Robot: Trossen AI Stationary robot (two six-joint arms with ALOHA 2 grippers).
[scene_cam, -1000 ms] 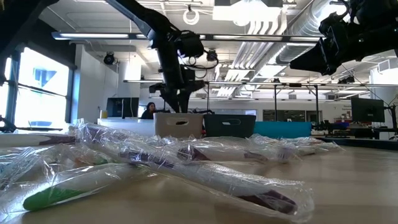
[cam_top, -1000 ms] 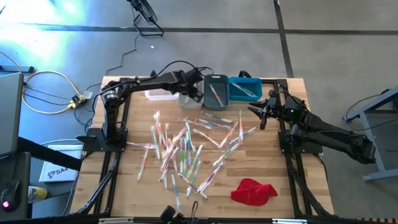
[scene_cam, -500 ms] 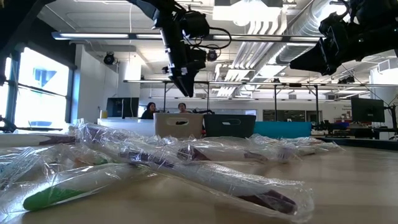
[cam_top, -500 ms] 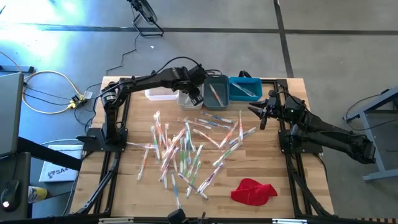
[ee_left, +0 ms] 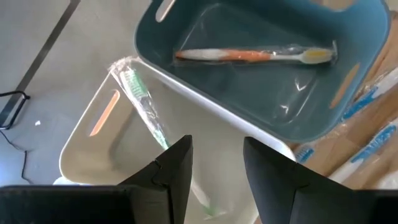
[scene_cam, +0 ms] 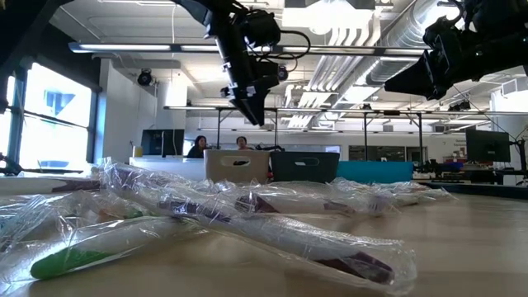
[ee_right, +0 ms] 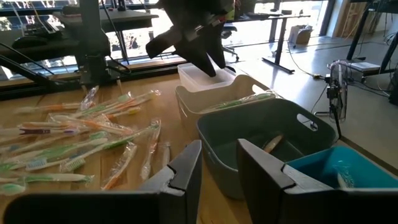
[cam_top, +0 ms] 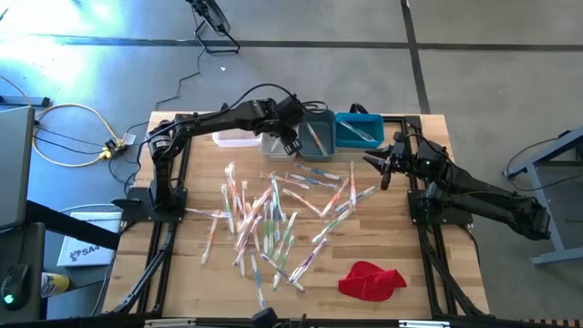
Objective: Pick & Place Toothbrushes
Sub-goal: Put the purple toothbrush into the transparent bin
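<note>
Left gripper (cam_top: 291, 142) shifted right — "SAMS" legible on the white box.

A light wooden table (cam_top: 182, 264) with a dark frame carries everything. Across its middle lies a loose scatter of wrapped toothbrushes (cam_top: 273, 219), many crossing or overlapping one another. Along the far edge stands a row of small bins, side by side: a white bin (cam_top: 233, 138), a beige bin (cam_top: 271, 146), a grey bin (cam_top: 316, 137) and a blue bin (cam_top: 358, 132). A crumpled red cloth (cam_top: 371, 279) lies near the front right corner, apart from the toothbrushes.
</note>
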